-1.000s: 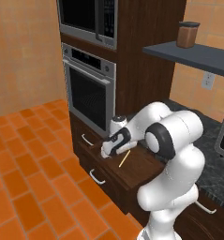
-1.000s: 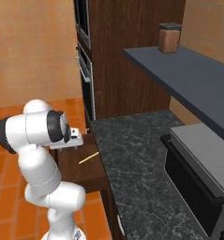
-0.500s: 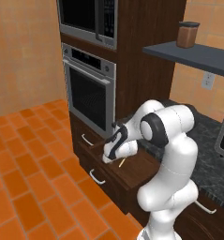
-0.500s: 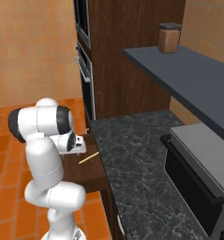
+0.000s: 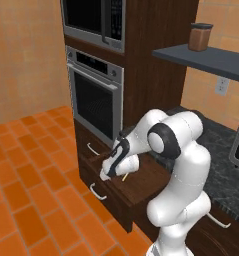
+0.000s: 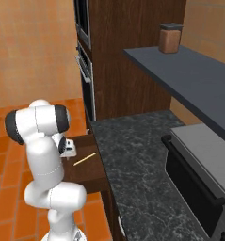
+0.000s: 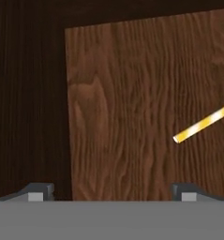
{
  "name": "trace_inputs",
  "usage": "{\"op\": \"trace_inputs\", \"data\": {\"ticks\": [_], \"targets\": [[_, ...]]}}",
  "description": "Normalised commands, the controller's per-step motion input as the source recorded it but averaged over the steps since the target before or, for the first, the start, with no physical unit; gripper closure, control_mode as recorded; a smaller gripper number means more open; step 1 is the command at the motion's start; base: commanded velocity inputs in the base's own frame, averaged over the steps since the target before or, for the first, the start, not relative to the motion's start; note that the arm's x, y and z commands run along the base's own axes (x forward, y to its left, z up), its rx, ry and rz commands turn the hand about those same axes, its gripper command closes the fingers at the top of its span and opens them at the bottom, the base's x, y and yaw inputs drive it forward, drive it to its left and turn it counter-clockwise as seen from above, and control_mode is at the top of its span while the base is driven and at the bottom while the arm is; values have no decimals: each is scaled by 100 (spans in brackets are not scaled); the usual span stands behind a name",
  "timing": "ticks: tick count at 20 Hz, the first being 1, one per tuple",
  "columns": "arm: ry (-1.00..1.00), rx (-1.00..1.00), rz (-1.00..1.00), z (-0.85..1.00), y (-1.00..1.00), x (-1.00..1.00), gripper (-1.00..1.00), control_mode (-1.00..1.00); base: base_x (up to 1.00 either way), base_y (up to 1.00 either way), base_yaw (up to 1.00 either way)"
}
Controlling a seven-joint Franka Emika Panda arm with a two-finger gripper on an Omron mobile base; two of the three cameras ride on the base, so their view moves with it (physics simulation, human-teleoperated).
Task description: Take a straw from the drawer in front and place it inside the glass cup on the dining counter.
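The claw [image 7: 108, 190] hangs just above the floor of the open drawer [image 7: 132, 84], its two tips spread wide apart with nothing between them. The straw [image 7: 202, 124] lies flat on the drawer bottom, off toward one side of the claw and clear of both tips; it is the one thing seen inside. From the left, the claw [image 5: 107, 172] sits low in the drawer [image 5: 141, 187] beside the straw [image 5: 125, 176]. From the right, the straw [image 6: 84, 158] lies slanted near the speckled tabletop [image 6: 132, 160]. Compared with a second ago, the arm has folded down and the claw has dropped closer to the drawer floor; the straw has shifted a little with the drawer.
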Motion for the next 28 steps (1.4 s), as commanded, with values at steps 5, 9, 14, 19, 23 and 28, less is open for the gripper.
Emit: {"op": "trace_inputs", "data": {"ticks": [5, 9, 14, 19, 23, 28], "targets": [[5, 0, 4, -9, 94, -50, -100, -100, 0, 0, 0], [-2, 2, 2, 10, 71, -50, -100, -100, 0, 0, 0], [-4, 0, -13, 39, -39, 6, -100, -100, 0, 0, 0], [0, 0, -21, 13, -76, 44, -100, -100, 0, 0, 0], [0, 0, -14, -1, -45, 53, -100, -100, 0, 0, 0], [0, 0, -9, -23, -3, 45, -100, -100, 0, 0, 0]]}}
